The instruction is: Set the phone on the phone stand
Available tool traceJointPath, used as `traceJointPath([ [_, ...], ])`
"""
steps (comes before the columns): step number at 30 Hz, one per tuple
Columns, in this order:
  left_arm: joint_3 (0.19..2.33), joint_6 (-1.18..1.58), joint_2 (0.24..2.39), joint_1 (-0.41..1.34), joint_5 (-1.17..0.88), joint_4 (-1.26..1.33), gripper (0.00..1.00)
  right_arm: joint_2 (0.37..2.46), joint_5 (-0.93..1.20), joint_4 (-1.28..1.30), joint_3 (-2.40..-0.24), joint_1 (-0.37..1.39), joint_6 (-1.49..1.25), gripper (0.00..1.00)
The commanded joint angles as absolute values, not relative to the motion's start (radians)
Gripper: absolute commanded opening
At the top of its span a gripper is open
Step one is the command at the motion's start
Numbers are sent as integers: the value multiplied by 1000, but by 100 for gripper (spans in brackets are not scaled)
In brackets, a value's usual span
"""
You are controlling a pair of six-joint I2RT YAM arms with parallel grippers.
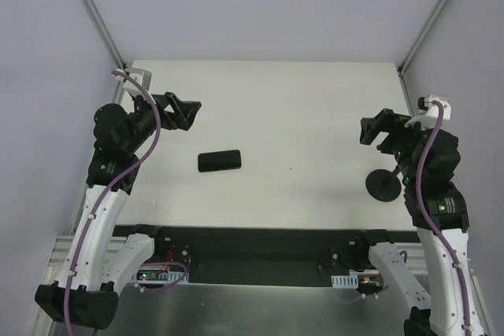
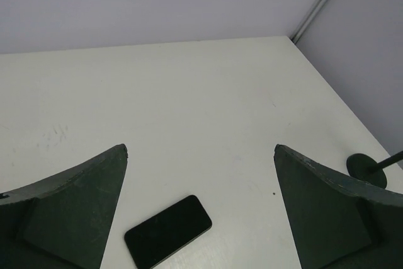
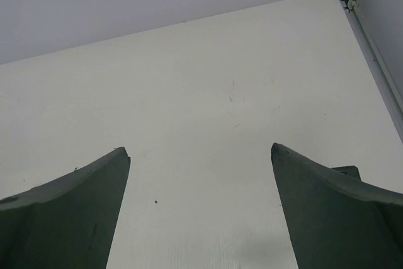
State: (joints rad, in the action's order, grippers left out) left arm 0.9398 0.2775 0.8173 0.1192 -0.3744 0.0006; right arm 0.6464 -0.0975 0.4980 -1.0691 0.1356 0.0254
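The phone (image 1: 220, 161), a flat black slab, lies on the white table left of centre; it also shows in the left wrist view (image 2: 168, 231), low between the fingers. The phone stand (image 1: 386, 186) shows its round black base at the right, partly under the right arm; its base and stem show at the right edge of the left wrist view (image 2: 370, 169). My left gripper (image 1: 183, 110) is open and empty, raised behind and left of the phone. My right gripper (image 1: 376, 129) is open and empty, above the table just behind the stand.
The white table (image 1: 291, 116) is enclosed by pale walls with metal corner posts (image 1: 94, 17). A dark strip with electronics runs along the near edge (image 1: 260, 249). The table's far right corner shows in the right wrist view (image 3: 345, 1).
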Motion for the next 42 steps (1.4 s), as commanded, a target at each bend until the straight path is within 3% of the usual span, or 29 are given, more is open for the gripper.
traceJointPath([
  [1, 974, 313, 854, 137, -481, 48, 99, 660, -11, 454, -1101, 143, 18, 96],
  [6, 991, 356, 899, 140, -528, 44, 99, 612, -152, 479, -1083, 143, 21, 96],
  [10, 992, 354, 902, 149, -529, 44, 99, 615, -424, 557, -1095, 143, 83, 96],
  [15, 986, 341, 896, 161, -517, 44, 99, 649, -604, 684, -1141, 127, 216, 96],
  [20, 985, 339, 917, 161, -522, 44, 99, 684, -546, 741, -1158, 57, 189, 97],
  [24, 989, 345, 930, 167, -532, 43, 99, 750, -396, 752, -1135, -105, 181, 97],
  [29, 989, 341, 934, 173, -541, 43, 99, 839, -287, 750, -1115, -140, 178, 88],
  [33, 991, 341, 939, 173, -549, 43, 99, 879, -265, 775, -1109, -158, 195, 70],
  [35, 991, 341, 940, 175, -551, 43, 99, 879, -282, 784, -1111, -158, 206, 65],
  [42, 996, 348, 954, 179, -566, 44, 99, 899, -321, 821, -1103, -158, 236, 70],
])
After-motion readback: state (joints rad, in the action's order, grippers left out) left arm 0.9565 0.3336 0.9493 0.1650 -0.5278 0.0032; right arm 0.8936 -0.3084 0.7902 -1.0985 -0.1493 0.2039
